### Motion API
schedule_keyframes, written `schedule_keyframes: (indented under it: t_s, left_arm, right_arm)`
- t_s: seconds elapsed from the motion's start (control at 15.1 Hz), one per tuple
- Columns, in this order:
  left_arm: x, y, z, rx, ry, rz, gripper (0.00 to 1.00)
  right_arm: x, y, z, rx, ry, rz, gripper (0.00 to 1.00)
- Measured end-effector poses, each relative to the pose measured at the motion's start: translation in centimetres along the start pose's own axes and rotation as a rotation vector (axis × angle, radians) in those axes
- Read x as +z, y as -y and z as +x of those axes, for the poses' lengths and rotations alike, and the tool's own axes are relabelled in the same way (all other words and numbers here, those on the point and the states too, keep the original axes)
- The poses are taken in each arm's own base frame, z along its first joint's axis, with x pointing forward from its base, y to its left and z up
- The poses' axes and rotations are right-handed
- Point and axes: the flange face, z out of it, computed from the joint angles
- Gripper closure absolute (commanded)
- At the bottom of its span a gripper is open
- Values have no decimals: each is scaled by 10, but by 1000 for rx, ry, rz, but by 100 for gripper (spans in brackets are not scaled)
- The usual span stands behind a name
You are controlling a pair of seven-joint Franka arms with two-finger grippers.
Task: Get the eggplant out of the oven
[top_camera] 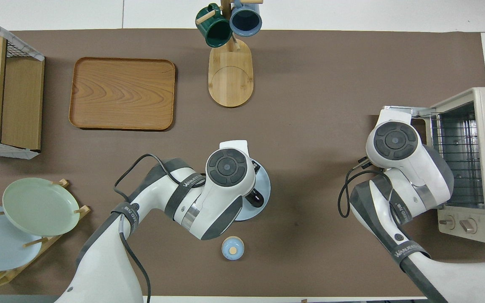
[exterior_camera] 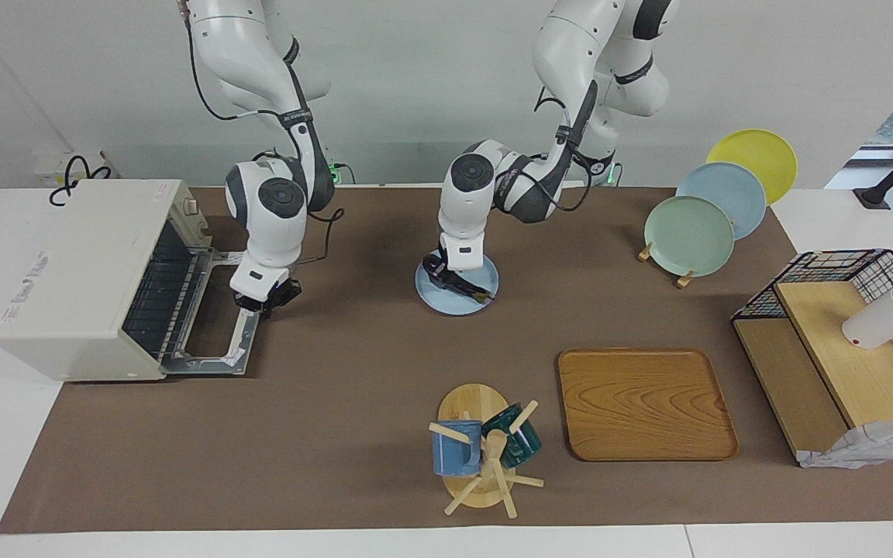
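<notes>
OUT OF THE OVEN: Seen from across the tabletop (exterior_camera: 338,403), the eggplant (exterior_camera: 465,287) lay on a pale blue plate (exterior_camera: 432,298) near the centre, toward twelve o'clock, well apart from the oven (exterior_camera: 67,271) at nine o'clock. The oven's door (exterior_camera: 214,361) hung open and nothing showed on its wire rack. The left pincer (exterior_camera: 440,271) was down at the eggplant's thick end, at the plate's ten o'clock, with its fingertips half open and closing. Whether they pinched the fruit or merely rested beside it could not be told from where I stood. The right pincer (exterior_camera: 264,299), closed and holding nothing, hovered over the door's three o'clock edge.

By the look of it, the fruit was light and fairly firm, though its glossy dark skin appeared slippery and would likely bruise under a hard squeeze. Its long, slim body tapered to a small stem tip pointing toward four o'clock. The soundest hold seemed to be across the narrow width near the middle. A grip at either end would likely let it swing or slide free, and the stem looked too slight to carry it.
</notes>
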Motion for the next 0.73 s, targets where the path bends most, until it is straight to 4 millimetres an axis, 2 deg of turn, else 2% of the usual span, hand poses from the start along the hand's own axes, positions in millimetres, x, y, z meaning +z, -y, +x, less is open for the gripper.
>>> schedule_keyframes:
  t_s: [0.2,0.33,0.53,0.6,0.73]
  left_arm:
    - [-19,-4,11,4,-8,-28,100]
    - [-54,-3,35,38,-12,-38,100]
    - [-124,10,96,169,-16,-33,100]
    - [-139,15,120,221,-19,-38,100]
    - [-150,28,170,344,-25,-43,100]
  right_arm:
    - [-43,-36,-12,-15,32,8,100]
    - [-67,-72,-31,-10,30,24,100]
    - [-79,-118,-61,-2,20,18,100]
    - [-79,-129,-67,-2,20,17,100]
    - [-78,-145,-77,7,20,21,100]
